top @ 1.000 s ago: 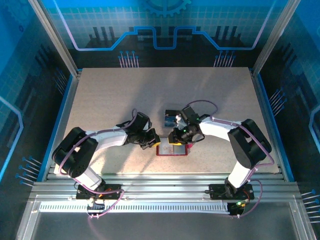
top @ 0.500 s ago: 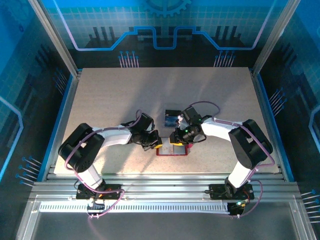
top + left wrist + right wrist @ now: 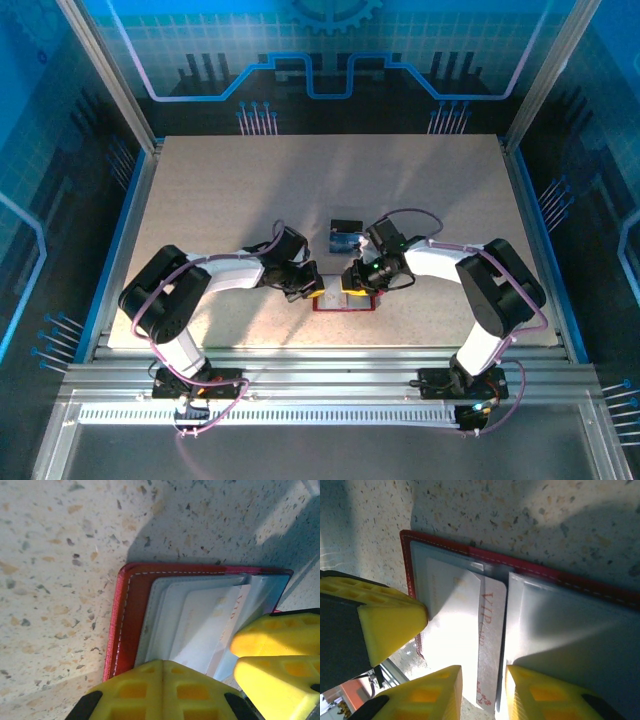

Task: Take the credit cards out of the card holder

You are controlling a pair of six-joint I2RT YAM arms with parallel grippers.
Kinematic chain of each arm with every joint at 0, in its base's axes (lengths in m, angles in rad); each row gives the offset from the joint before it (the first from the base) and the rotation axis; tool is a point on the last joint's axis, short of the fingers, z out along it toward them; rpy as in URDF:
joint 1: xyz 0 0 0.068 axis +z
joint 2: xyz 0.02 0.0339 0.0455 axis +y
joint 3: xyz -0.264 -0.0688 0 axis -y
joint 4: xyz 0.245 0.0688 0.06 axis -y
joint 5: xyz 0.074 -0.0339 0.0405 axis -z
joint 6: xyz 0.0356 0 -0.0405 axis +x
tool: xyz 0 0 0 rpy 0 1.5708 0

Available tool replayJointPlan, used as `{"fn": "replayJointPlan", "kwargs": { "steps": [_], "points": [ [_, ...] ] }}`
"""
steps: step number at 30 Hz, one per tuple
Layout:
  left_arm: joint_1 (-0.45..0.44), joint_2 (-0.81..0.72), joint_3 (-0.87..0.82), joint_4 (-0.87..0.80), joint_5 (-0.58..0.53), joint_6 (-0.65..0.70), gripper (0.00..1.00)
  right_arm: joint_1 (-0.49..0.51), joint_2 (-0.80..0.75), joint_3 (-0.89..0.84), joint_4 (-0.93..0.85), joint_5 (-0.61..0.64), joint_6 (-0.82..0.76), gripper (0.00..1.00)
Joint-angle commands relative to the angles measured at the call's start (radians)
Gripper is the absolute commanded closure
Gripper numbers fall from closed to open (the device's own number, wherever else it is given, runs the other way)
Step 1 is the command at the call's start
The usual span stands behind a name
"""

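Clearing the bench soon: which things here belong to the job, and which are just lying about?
Job: red card holder, pale VIP card, loose blue cards, left gripper, right gripper.
Lying about: perhaps the dark flat piece beyond the blue cards; too small to identify.

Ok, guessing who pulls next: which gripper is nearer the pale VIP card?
Right. The right gripper straddles the end of the VIP card; the left gripper, shut, rests on the card holder beside it.

Open red card holder lies flat, pale VIP card protruding.
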Motion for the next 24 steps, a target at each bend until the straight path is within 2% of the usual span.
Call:
{"fn": "replayJointPlan", "kwargs": {
  "steps": [1,17,24],
  "points": [
    [-0.007,0.025,-0.008,-0.014,0.026,0.018,0.96,-0.014,0.022,-0.018,0.037,-0.038,0.020,0.70],
    [-0.018,0.041,-0.004,-0.004,0.031,0.011,0.96,-0.042,0.039,-0.072,0.125,-0.088,0.053,0.74],
    [-0.020,0.042,-0.007,-0.002,0.027,0.009,0.96,-0.051,0.034,-0.086,0.147,-0.101,0.063,0.78]
  ]
}}
